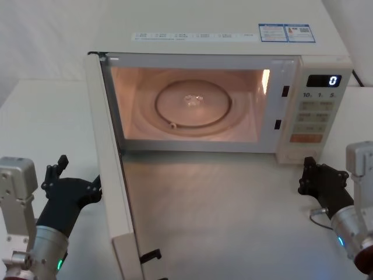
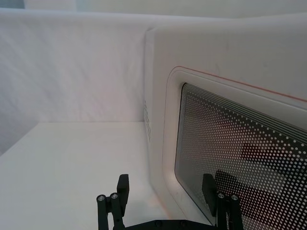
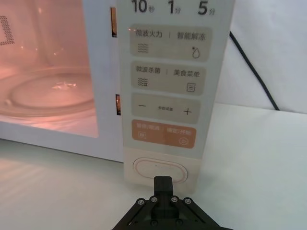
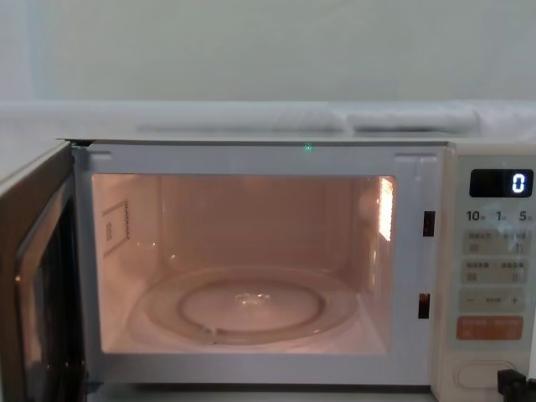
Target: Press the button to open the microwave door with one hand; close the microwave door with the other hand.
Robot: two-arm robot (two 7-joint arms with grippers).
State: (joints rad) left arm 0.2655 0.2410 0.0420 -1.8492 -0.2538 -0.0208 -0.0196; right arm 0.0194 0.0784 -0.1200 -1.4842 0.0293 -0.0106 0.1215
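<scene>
Standing open: one microwave door [image 1: 111, 175], one gripper, the left.

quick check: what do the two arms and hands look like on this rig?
Both nearly match: the left hand and the right hand are black and blocky with slim fingers, each on a silver-grey cylindrical wrist with a small light, green on the left and blue on the right. Pale grey boxy arm links sit behind. A thin black cable loops beside the right wrist.
</scene>
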